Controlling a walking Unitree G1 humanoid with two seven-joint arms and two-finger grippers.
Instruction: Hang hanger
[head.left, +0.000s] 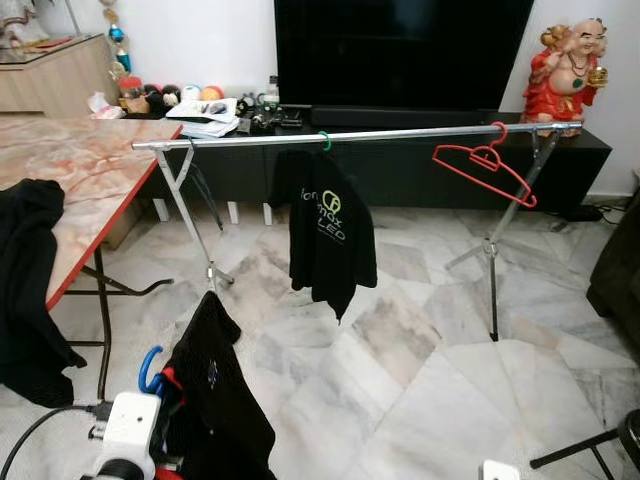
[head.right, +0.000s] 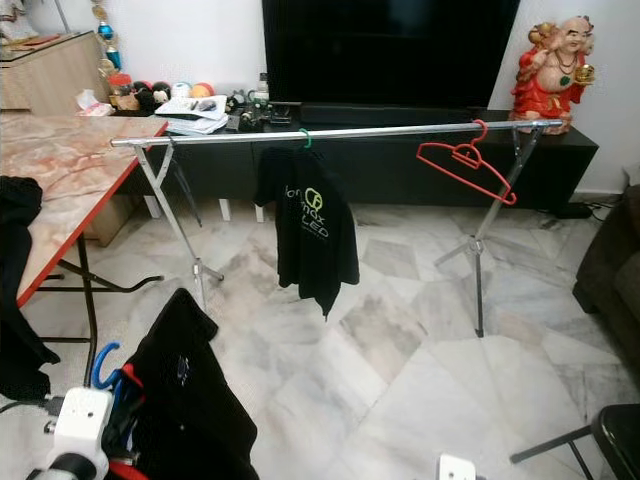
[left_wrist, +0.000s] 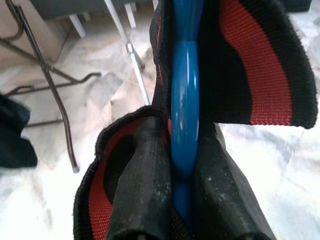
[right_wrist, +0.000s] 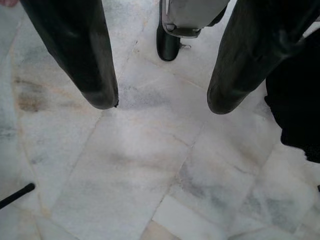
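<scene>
Marble-patterned table (head.left: 75, 160) stands at the left, black cloth (head.left: 25, 280) draped over its edge. Low in front, the left gripper (left_wrist: 172, 200) pinches a blue hanger (left_wrist: 184, 105) carrying a black shirt (head.left: 215, 400). Beyond, a silver rail (head.left: 400, 133) spans the floor, bearing a hung black printed shirt (head.left: 330, 240), then an empty red hanger (head.left: 487, 165). The right gripper (right_wrist: 160, 102) hangs spread over marble tiles (right_wrist: 140, 175).
</scene>
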